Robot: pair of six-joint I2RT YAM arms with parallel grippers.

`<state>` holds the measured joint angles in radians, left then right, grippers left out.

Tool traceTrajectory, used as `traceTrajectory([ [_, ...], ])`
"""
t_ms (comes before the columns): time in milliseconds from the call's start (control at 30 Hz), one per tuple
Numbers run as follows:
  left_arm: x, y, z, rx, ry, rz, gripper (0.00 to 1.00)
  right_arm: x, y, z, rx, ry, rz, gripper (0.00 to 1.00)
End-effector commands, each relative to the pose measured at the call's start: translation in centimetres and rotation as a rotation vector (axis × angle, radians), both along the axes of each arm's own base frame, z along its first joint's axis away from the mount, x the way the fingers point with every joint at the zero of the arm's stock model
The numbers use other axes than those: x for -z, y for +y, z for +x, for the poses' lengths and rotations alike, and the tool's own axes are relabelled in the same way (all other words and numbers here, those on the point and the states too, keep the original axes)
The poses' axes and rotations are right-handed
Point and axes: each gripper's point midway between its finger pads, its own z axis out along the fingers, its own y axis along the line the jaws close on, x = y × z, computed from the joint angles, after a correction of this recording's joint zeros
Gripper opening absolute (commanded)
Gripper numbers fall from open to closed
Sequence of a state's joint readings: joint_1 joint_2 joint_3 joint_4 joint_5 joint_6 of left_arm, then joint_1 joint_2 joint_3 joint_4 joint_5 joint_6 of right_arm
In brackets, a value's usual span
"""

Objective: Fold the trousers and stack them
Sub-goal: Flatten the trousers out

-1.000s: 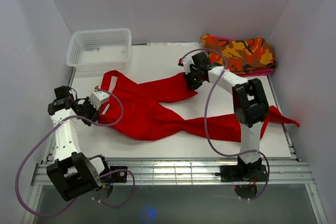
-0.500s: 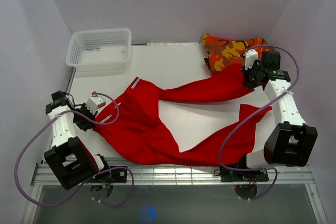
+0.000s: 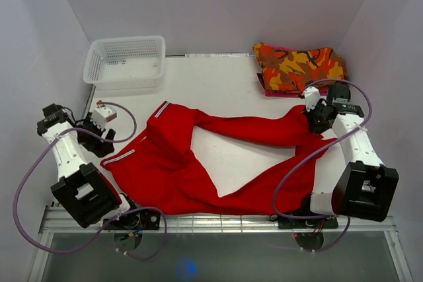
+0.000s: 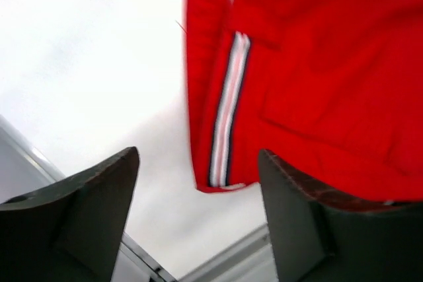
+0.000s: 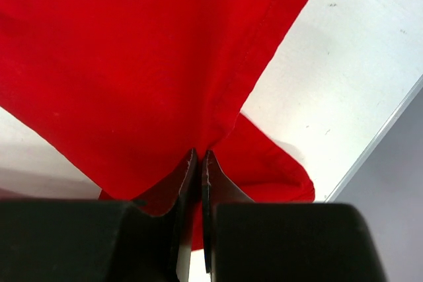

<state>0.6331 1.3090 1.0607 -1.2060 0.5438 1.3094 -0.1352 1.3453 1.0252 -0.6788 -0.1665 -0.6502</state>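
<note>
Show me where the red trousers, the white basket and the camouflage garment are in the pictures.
trousers [image 3: 165, 166], top view, on the wide seat part below the waistband.
basket [image 3: 124, 78], top view, on its near wall.
camouflage garment [image 3: 301, 65], top view, on its middle.

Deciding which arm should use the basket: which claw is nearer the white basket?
Left. The left claw hangs open just in front of the basket, on the left side; the right claw is far across on the right, pinching the trousers.
</note>
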Motion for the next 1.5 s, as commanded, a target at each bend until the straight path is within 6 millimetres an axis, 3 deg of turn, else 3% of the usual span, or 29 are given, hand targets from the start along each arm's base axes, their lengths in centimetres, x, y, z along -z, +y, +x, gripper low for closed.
traceTrajectory([
  [0,-7.3,-2.5,4.7,-0.006,-0.262,-0.192,0.87,-1.4,-0.8,-0.5,-0.054,-0.078,-0.07,0.08],
  [67,-9.9,-3.1,7.1,-0.006,-0.33,-0.278,0.89,-1.5,-1.0,-0.5,-0.067,-0.096,-0.086,0.08],
  [100,-10.4,-5.1,8.2,0.029,-0.324,-0.334,0.89,-1.7,-1.0,-0.5,-0.068,-0.105,-0.088,0.08],
  [133,-10.0,-5.8,9.6,-0.013,-0.281,-0.386,0.89,-1.8,-0.8,-0.4,-0.076,-0.112,-0.08,0.08],
  [167,-9.9,-7.9,10.5,0.027,-0.255,-0.408,0.89,-2.0,-0.7,-0.3,-0.075,-0.117,-0.073,0.08],
  [233,-9.5,-9.3,12.7,-0.02,-0.236,-0.46,0.89,-2.5,-0.5,0.3,-0.079,-0.131,-0.058,0.08],
  [267,-8.3,-11.1,13.3,-0.012,-0.195,-0.489,0.9,-2.6,-0.4,0.5,-0.078,-0.13,-0.05,0.08],
  [467,-5.4,-15.1,17.9,-0.09,-0.114,-0.582,0.9,-4.2,-0.1,1.8,-0.086,-0.158,-0.027,0.08],
  [500,-4.1,-15.8,18.7,-0.092,-0.09,-0.583,0.88,-4.5,0.0,2.0,-0.086,-0.164,-0.027,0.08],
  [567,-2.8,-16.5,19.3,-0.117,-0.049,-0.597,0.82,-4.8,0.0,2.2,-0.086,-0.172,-0.026,0.08],
  [600,-1.1,-16.9,19.5,-0.133,-0.008,-0.596,0.79,-5.0,-0.1,2.3,-0.085,-0.175,-0.026,0.08],
  [700,1.0,-17.0,20.1,-0.186,0.055,-0.6,0.57,-5.6,-0.1,2.6,-0.081,-0.194,-0.029,0.08],
  [733,1.1,-16.9,20.2,-0.196,0.059,-0.597,0.46,-5.6,-0.2,2.8,-0.08,-0.199,-0.033,0.08],
  [833,1.9,-16.2,20.1,-0.233,0.078,-0.575,0.32,-5.7,-0.5,3.2,-0.079,-0.212,-0.052,0.08],
  [867,2.1,-15.7,19.9,-0.248,0.085,-0.577,0.2,-5.7,-0.6,3.3,-0.079,-0.209,-0.051,0.08],
  [900,1.9,-15.4,19.7,-0.252,0.086,-0.586,0.15,-5.6,-0.6,3.5,-0.078,-0.203,-0.053,0.08],
  [933,1.7,-14.2,19.5,-0.283,0.089,-0.598,0.01,-5.4,-0.8,3.6,-0.068,-0.193,-0.055,0.08],
  [967,1.3,-14.4,19.4,-0.277,0.086,-0.607,0.0,-5.3,-0.9,3.7,-0.063,-0.188,-0.057,0.08],
  [1133,-1.3,-7.7,19.1,-0.407,-0.02,-0.64,0.0,-5.0,-1.8,3.8,-0.056,-0.202,-0.082,0.08],
  [1167,-2.2,-5.6,19.0,-0.444,-0.062,-0.631,0.0,-5.3,-2.0,4.2,-0.058,-0.225,-0.087,0.08],
  [1267,-3.0,-2.2,18.7,-0.497,-0.12,-0.594,0.0,-5.2,-1.9,4.4,-0.091,-0.247,-0.088,0.08],
  [1300,-3.2,-1.9,18.5,-0.494,-0.122,-0.601,0.0,-5.2,-1.8,4.7,-0.099,-0.259,-0.089,0.08],
  [1333,-4.2,-2.7,18.1,-0.445,-0.104,-0.659,0.0,-5.3,-1.6,4.7,-0.118,-0.265,-0.081,0.08],
  [1367,-4.4,-3.1,17.9,-0.41,-0.098,-0.672,0.04,-5.2,-1.3,4.8,-0.125,-0.266,-0.071,0.08],
  [1400,-4.9,-3.7,17.7,-0.394,-0.083,-0.712,0.2,-4.8,-1.2,4.7,-0.13,-0.251,-0.06,0.08],
  [1433,-5.1,-4.5,17.5,-0.378,-0.067,-0.755,0.47,-4.7,-0.9,4.7,-0.138,-0.248,-0.047,0.08],
  [1467,-5.7,-5.5,17.2,-0.344,-0.058,-0.809,0.57,-4.6,-0.8,4.6,-0.141,-0.242,-0.039,0.08],
])
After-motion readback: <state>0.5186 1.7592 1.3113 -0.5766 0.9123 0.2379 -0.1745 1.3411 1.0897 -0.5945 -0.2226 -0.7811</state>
